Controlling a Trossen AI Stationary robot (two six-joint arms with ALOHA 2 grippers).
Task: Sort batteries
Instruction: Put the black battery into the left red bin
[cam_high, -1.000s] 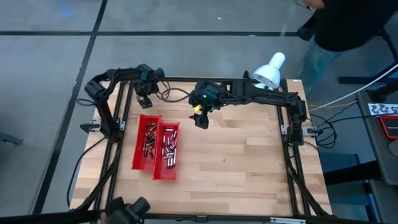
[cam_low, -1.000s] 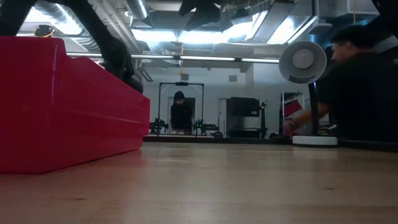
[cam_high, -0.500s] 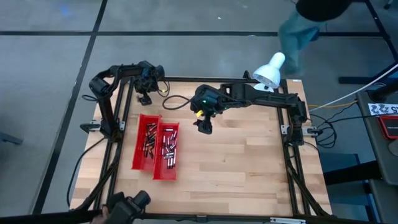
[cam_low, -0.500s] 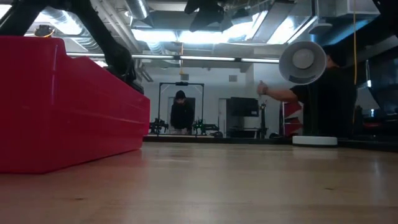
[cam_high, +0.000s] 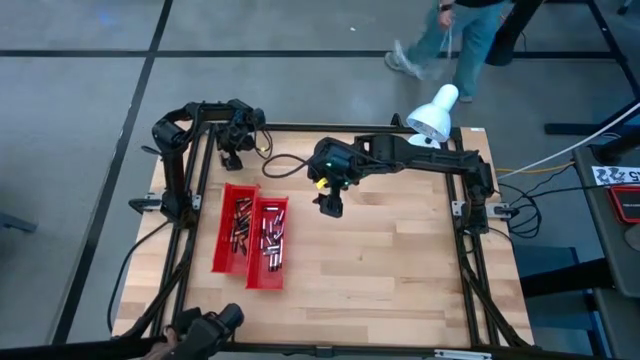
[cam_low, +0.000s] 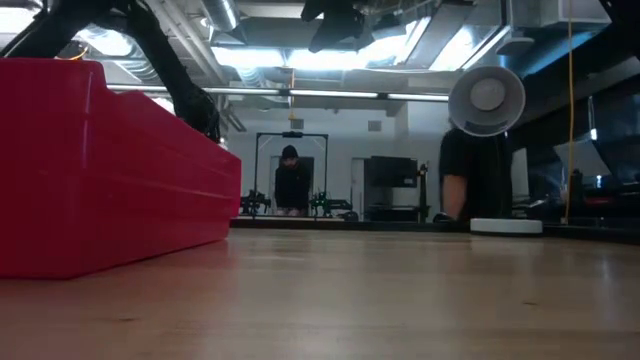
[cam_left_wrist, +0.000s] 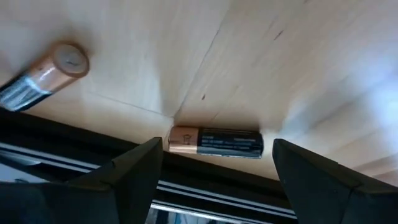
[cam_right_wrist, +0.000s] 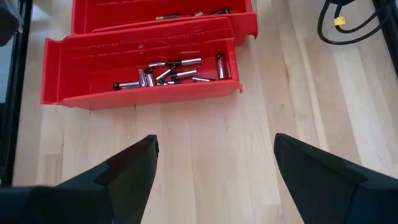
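At the tabletop's (cam_high: 400, 250) far edge, beneath our spread left hand (cam_left_wrist: 211, 163), the battery (cam_left_wrist: 215, 142) looks hard, slick, roll-prone; we'd pinch it mid-body.

In the left wrist view, a copper-topped battery (cam_left_wrist: 43, 78) at ten o'clock is cut off by the picture's edge — only part of it shows. From above, the batteries (cam_high: 268, 236) in the red trays (cam_high: 228, 262) are too small to tell apart. In the low view the near tray's wall (cam_low: 110, 170) hides its contents, and a person (cam_high: 460, 35) at the right is partly hidden by the lamp.
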